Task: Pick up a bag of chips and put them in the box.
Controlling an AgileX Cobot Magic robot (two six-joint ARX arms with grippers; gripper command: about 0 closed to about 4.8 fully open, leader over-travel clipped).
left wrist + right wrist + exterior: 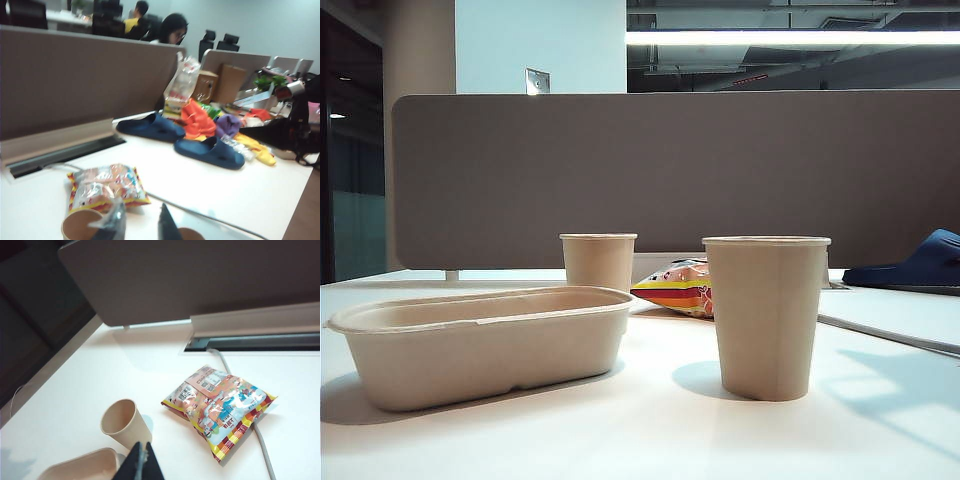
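Neither arm shows in the exterior view, so both are judged to be only starting their approach; the step in hand is reaching for the bag of chips [219,407].

The right pincer [142,460] has its two dark fingers pressed together, empty, high above the surface [75,390]. The bag lies flat beyond and to one side of its tips, well apart from them. A paper cup [120,421] stands just beside and below the tips, and a corner of the box [87,465] sits nearest of all.

The left pincer [137,225] shows two dark fingers with a narrow gap between them, holding nothing. The bag [107,187] lies just ahead of its tips, with a cup rim [80,225] right under one finger.

To do this well:
- Whichever pincer takes the bag must spread much wider first.
- Come down over the bag's puffed middle, clear of the cups, which look easy to tip.
- Avoid the grey cable [260,440] running under the bag's edge.
- Squeeze gently; the glossy film may slip.
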